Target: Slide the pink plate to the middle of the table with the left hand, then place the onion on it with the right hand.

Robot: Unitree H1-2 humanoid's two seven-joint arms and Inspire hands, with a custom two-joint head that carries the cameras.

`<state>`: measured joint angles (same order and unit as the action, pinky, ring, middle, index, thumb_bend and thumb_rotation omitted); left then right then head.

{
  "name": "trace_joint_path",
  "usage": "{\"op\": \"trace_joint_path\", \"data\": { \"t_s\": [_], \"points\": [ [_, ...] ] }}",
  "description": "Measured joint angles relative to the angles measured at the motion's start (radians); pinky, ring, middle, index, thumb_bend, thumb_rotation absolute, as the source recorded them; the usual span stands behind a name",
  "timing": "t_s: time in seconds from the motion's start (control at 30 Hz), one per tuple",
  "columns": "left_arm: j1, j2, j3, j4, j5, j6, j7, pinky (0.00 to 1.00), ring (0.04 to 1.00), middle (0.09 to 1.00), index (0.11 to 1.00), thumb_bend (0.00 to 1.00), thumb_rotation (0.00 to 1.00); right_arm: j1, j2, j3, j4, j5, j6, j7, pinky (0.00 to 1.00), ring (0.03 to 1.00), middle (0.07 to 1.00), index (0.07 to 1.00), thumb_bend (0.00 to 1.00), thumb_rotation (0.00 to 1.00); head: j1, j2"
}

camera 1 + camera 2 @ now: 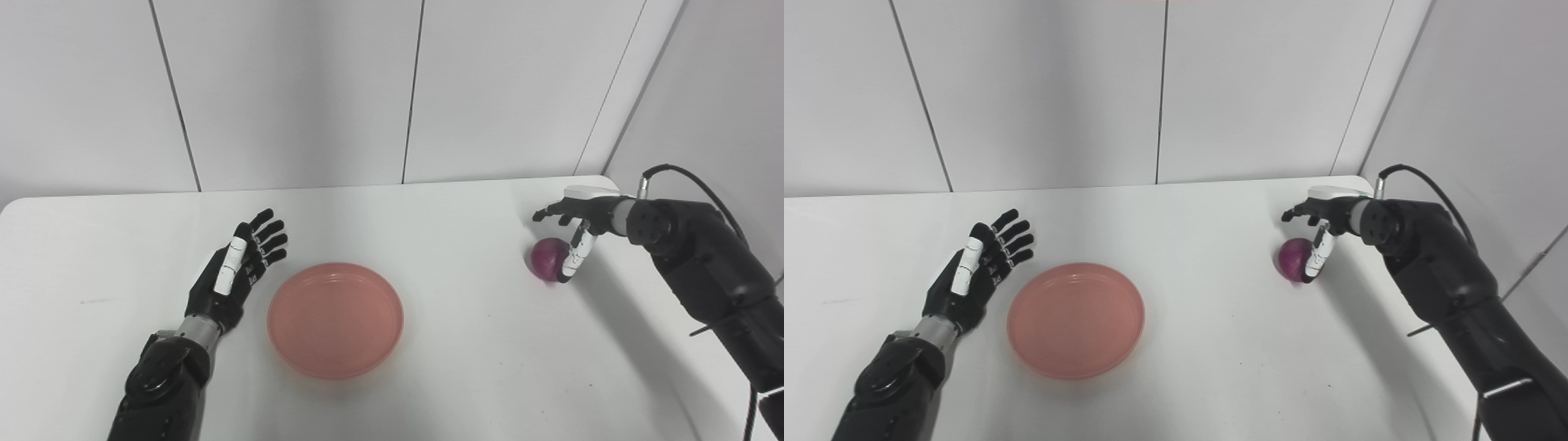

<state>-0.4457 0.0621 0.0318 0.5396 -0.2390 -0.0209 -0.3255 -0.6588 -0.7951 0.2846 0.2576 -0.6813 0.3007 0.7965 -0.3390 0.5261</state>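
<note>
The pink plate (pixel 335 318) lies flat near the middle of the white table, a little left of centre. My left hand (pixel 239 269) is open, fingers apart, just left of the plate and apart from it. The purple onion (pixel 547 259) sits on the table at the far right. My right hand (pixel 576 220) hovers over the onion with fingers spread above it and the thumb hanging down against its right side. The hand is not closed around it.
The white table (pixel 465 343) ends at a rounded back right corner near the onion. Grey wall panels stand close behind and on the right. A black cable runs off my right forearm (pixel 692 245).
</note>
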Motion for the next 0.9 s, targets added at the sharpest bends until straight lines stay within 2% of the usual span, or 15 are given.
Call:
{"op": "trace_joint_path", "data": {
  "t_s": [0.33, 0.63, 0.9],
  "points": [
    [0.004, -0.001, -0.001, -0.007, 0.000, 0.000, 0.005, 0.87, 0.871, 0.885, 0.877, 0.88, 0.82, 0.000, 0.010, 0.016, 0.016, 0.005, 0.003, 0.001, 0.75, 0.904, 0.966, 0.910, 1.00, 0.13, 0.006, 0.003],
    [-0.001, -0.002, -0.001, 0.005, 0.000, -0.006, 0.007, 0.87, 0.873, 0.891, 0.881, 0.87, 0.83, 0.001, 0.026, 0.029, 0.016, 0.004, 0.003, -0.003, 0.75, 0.905, 0.962, 0.902, 1.00, 0.15, 0.006, 0.003],
    [-0.001, -0.001, -0.002, 0.009, 0.001, -0.014, 0.005, 0.87, 0.874, 0.892, 0.880, 0.87, 0.83, 0.001, 0.027, 0.050, 0.031, -0.004, 0.003, -0.004, 0.74, 0.887, 0.943, 0.874, 1.00, 0.12, 0.008, 0.008]
  ]
}}
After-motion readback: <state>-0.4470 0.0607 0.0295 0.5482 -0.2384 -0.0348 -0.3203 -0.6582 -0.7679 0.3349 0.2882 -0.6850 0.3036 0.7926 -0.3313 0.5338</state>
